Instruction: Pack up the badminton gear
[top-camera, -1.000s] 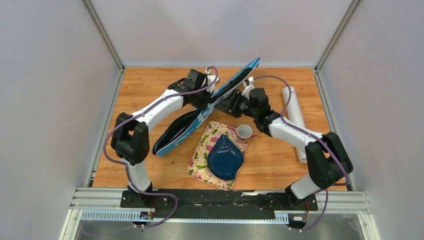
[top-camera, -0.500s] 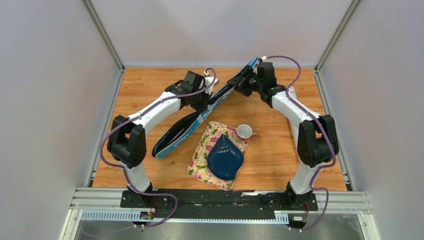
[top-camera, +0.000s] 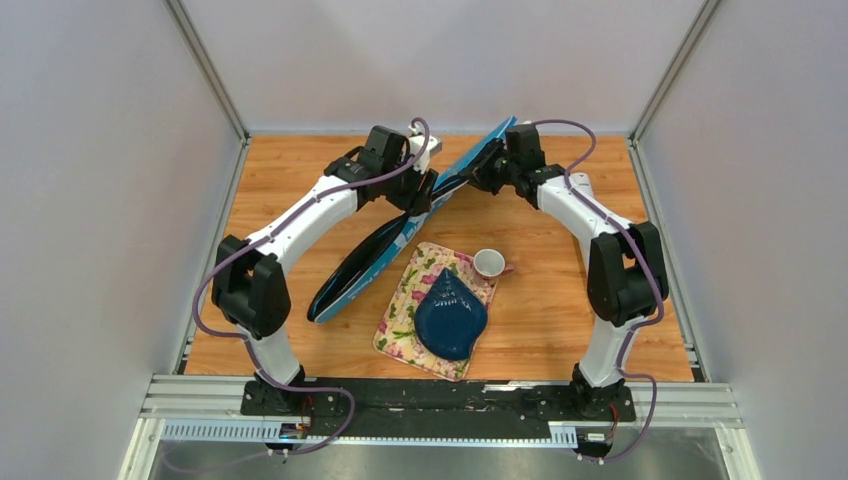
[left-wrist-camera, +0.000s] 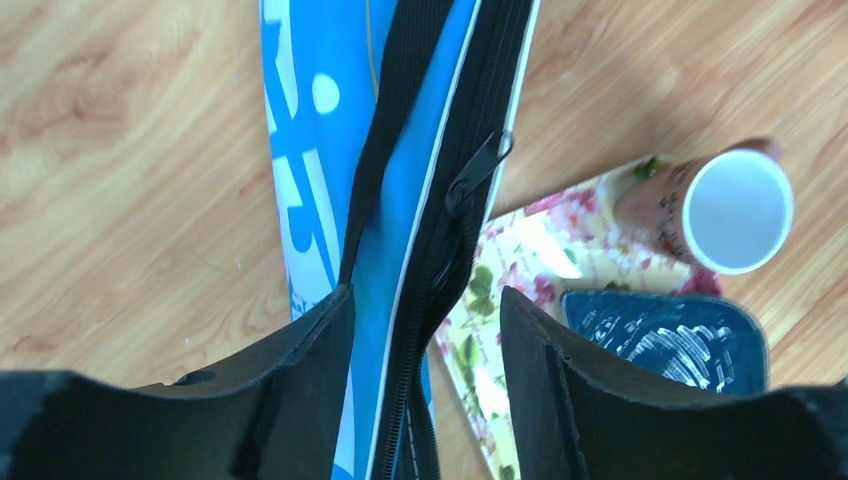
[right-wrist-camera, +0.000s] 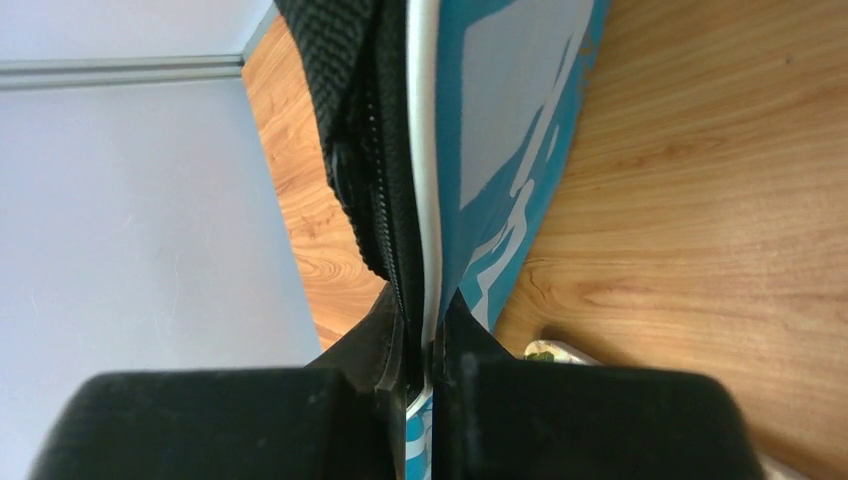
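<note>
The blue racket bag (top-camera: 372, 258) slants up beyond the dark blue plate (top-camera: 450, 318), its near end on the counter (top-camera: 560, 300). The right claw (right-wrist-camera: 425, 340) is clenched on its zipper edge. The left claw (left-wrist-camera: 425, 300) straddles it, fingers spread.

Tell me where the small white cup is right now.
In the top view, the white cup stands mid-table at the far right corner of the floral cloth, just beyond the dark blue plate and right of the blue racket bag.
</note>
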